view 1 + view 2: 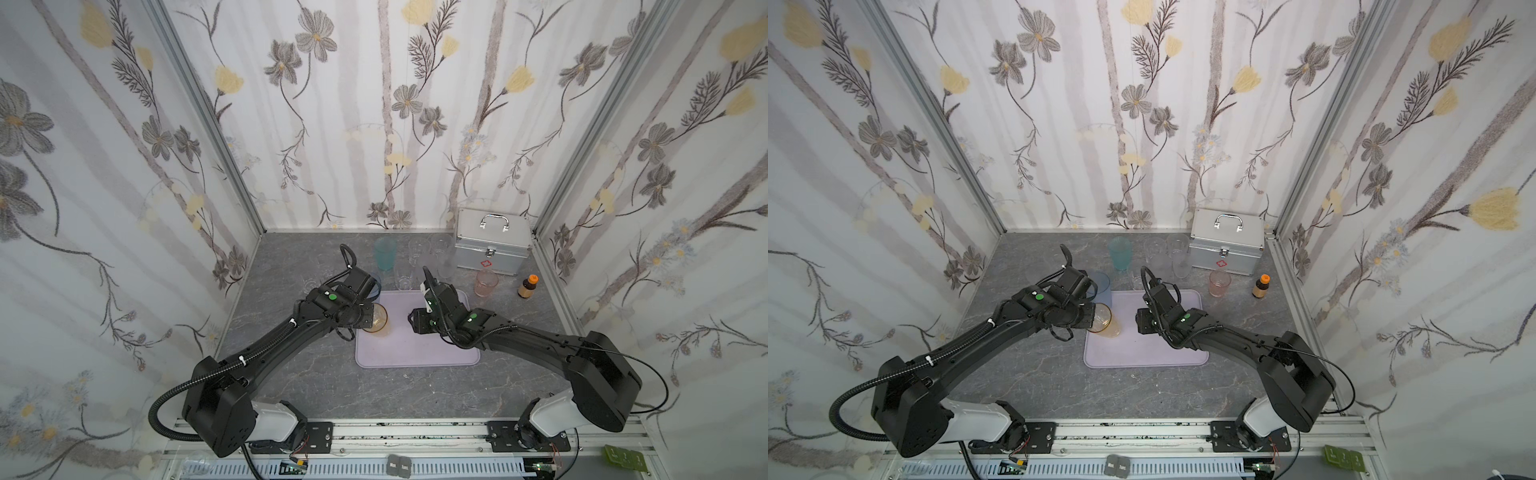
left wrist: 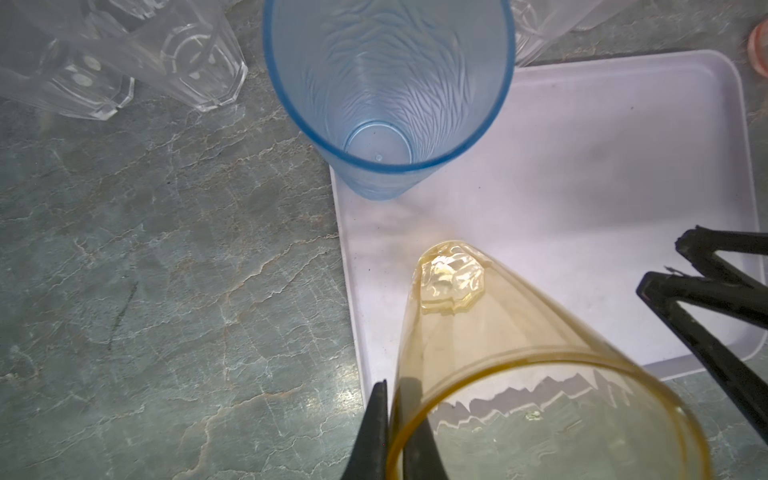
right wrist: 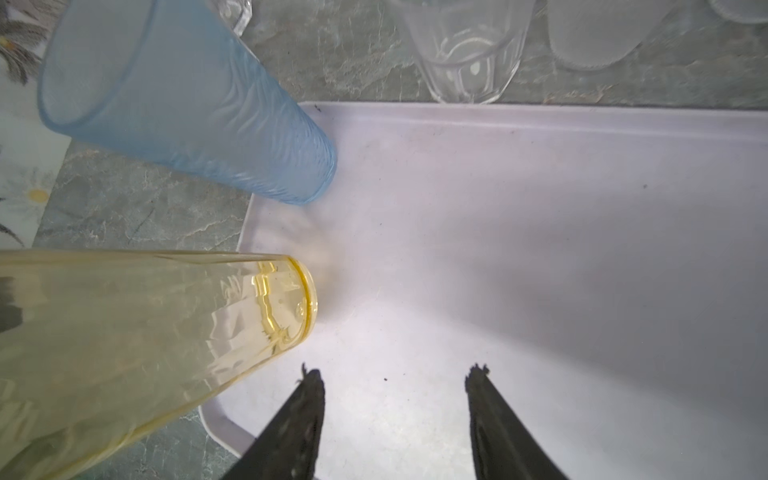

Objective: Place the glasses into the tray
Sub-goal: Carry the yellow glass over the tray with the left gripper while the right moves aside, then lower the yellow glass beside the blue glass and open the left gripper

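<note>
The near half of the tray (image 1: pixel 415 353) is bare, so room is no worry. The step in hand, as I judge it, is setting down the amber glass (image 2: pixel 498 332), which is at the tray's left side, just inside the rim. The left tool (image 2: pixel 395 386) is clamped tight on the wall of that glass at its lip, one finger inside and one outside. I cannot tell from either wrist view whether the base is fully seated on the tray floor. The safe course is to ease straight down until it sits flat and wholly on the floor rather than on the raised edge. Then part the jaws only a little and lift straight up, so the inner finger does not catch the lip. A tall, light tumbler held by one side of its lip would probably tip easily. The right tool (image 3: pixel 395 370) hangs over the middle of the tray with its jaws about half apart and nothing between them. It is near the amber glass but clear of it, and it should keep off. Farther on, the blue glass (image 3: pixel 187 104) stands in the tray's far left corner, near the amber one but apart, so the left tool should leave upward, not forward. Beyond the far rim a clear glass (image 3: pixel 465 62), the teal glass (image 1: pixel 385 253) and the pink glass (image 1: pixel 486 283) stand on the table (image 1: pixel 415 395) by the silver case (image 1: pixel 492 245).
</note>
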Robot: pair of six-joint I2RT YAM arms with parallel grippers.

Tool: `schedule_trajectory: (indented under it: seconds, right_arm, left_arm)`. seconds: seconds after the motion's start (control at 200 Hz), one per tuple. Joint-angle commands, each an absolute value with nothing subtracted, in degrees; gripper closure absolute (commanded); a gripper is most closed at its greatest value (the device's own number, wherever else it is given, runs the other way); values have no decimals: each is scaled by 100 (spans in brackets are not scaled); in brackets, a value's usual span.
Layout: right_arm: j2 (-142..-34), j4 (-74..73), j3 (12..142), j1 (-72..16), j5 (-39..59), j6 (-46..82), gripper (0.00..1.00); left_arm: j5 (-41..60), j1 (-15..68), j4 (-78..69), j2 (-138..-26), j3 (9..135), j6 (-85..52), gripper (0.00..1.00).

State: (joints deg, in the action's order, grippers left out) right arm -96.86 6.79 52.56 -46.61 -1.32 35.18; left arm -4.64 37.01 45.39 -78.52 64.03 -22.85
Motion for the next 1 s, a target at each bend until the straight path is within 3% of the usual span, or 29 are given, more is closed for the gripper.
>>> schedule_trajectory:
  seconds: [0.0,0.555,0.994]
  right_arm:
    - [-9934,175,5428,-4868,88,3695,45]
    - [-10836,80,5985,-5195,369,3785,45]
    - [-10824,197,5985,-5210,390,3740,45]
  left_arm:
    - [-758,3696,4701,-7915,6512,-2173,100]
    - [-756,3490,4785,-8419,6754,-1978,98]
    - [-738,3270,4781,-8530,6952,-1968,84]
